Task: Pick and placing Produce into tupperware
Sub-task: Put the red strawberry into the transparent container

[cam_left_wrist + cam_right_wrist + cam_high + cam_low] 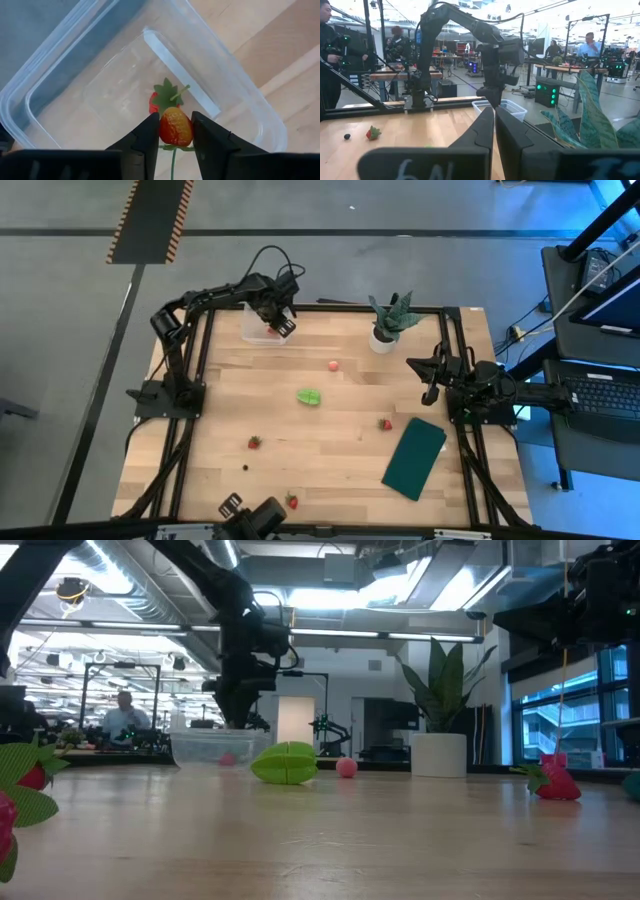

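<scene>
Left claw (pixel 175 131): grasping strawberry (pixel 175 126) above tupperware (pixel 60 65) (one berry already inside); step: placing; next: release. Right claw (pixel 494 125): clenched, empty, waiting at the tabletop's edge.

left gripper (pixel 175 131) hangs right over the tupperware (pixel 258 326) at the far left edge, fingers clamped on a strawberry (pixel 175 126), so that mouth is blocked. one strawberry (pixel 156 101) already lies on the tub floor. the potted plant (pixel 390 320) crowds the far right. mid-table is open around the green piece (pixel 309 396) and pink fruit (pixel 332 365). the dark green rectangle (pixel 414 457) lies flat near the right gripper (pixel 430 392).
</scene>
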Motion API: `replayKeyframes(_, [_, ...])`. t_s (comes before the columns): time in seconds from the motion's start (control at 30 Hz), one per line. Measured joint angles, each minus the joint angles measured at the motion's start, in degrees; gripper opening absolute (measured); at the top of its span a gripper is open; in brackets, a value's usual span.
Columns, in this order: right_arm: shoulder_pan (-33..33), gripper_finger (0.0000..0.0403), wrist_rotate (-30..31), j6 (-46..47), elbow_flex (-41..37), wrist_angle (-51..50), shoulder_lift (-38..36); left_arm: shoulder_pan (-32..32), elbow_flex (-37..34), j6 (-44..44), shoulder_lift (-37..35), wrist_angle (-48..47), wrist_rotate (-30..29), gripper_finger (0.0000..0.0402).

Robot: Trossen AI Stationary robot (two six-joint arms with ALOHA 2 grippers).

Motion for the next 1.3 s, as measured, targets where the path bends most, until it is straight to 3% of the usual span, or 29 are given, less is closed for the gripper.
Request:
replayKeyframes(0.53, [0.0, 0.0022, 0.0, -0.2, 0.0, 0.0, 0.0, -0.4, 0.0, 0.0, 0.0, -0.1, -0.4, 0.0139])
replayKeyframes(0.87, [0.0, 0.0022, 0.0, 0.0, 0.0, 0.0, 0.0, -0.7, 0.0, 1.8, 0.0, -6.0, -0.5, 0.016])
replayKeyframes(1.3, [0.0, 0.0022, 0.0, -0.2, 0.0, 0.0, 0.0, -6.9, 0.9, 6.0, -6.3, -8.5, -0.6, 0.0173])
